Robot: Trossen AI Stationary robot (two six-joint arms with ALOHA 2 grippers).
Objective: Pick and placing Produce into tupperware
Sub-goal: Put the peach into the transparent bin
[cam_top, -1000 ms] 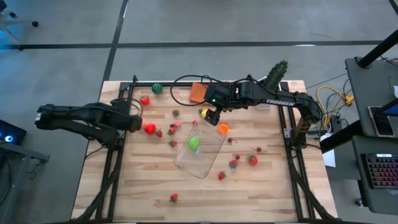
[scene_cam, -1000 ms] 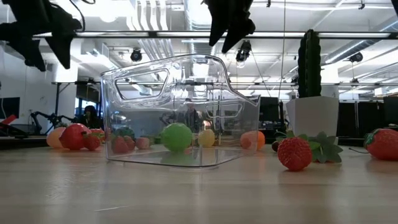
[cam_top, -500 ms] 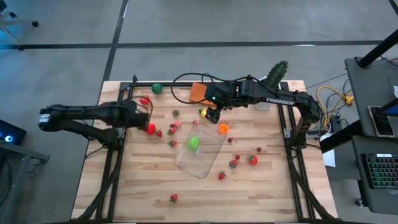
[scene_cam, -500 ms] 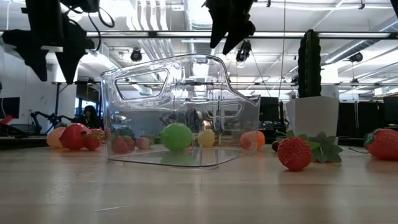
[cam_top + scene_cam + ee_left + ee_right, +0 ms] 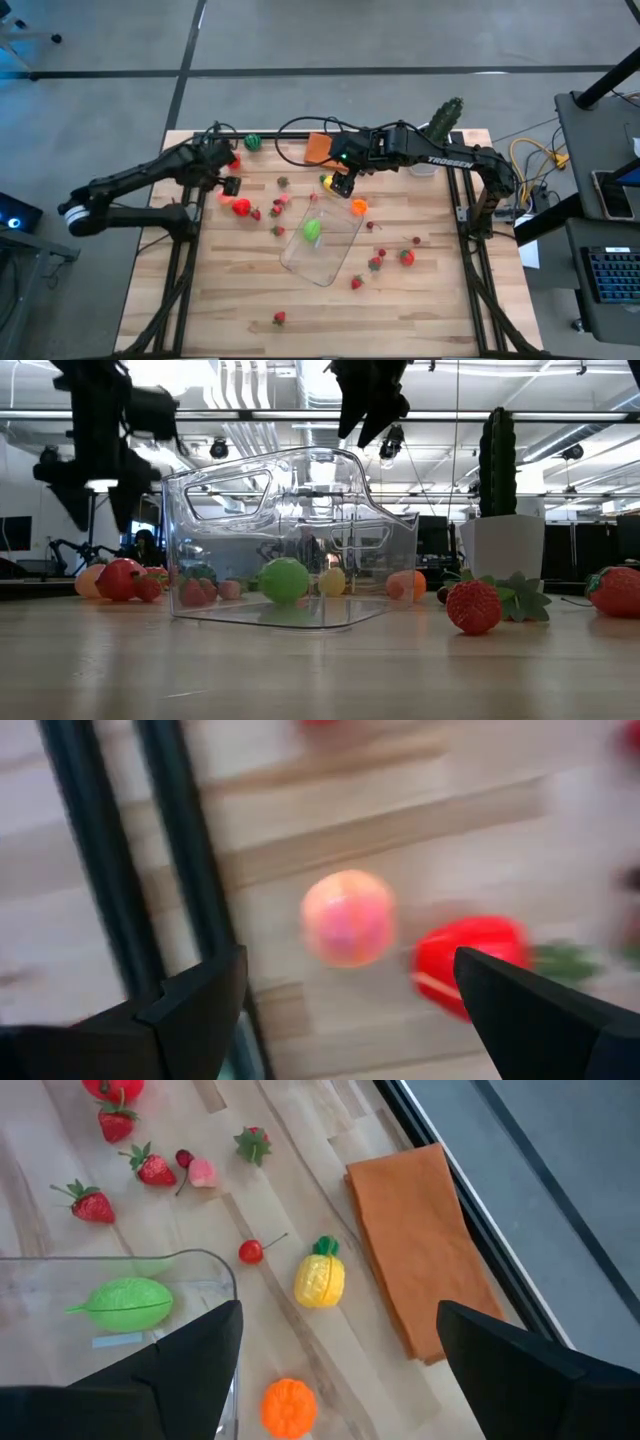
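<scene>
Overhead view of a wooden table [image 5: 420, 300]. A clear plastic container [image 5: 322, 246] lies at the centre of the frame, with one green fruit [image 5: 312, 229] inside. Small toy fruits, mostly red, are scattered around it. The left gripper [image 5: 226, 187], jaws wide and empty, hangs left of centre above a peach-coloured fruit [image 5: 347, 917] and a red one [image 5: 465, 961]. The right gripper [image 5: 343, 186], also wide and empty, hangs above centre over a yellow fruit [image 5: 320, 1276], near a folded orange cloth [image 5: 420, 1240].
</scene>
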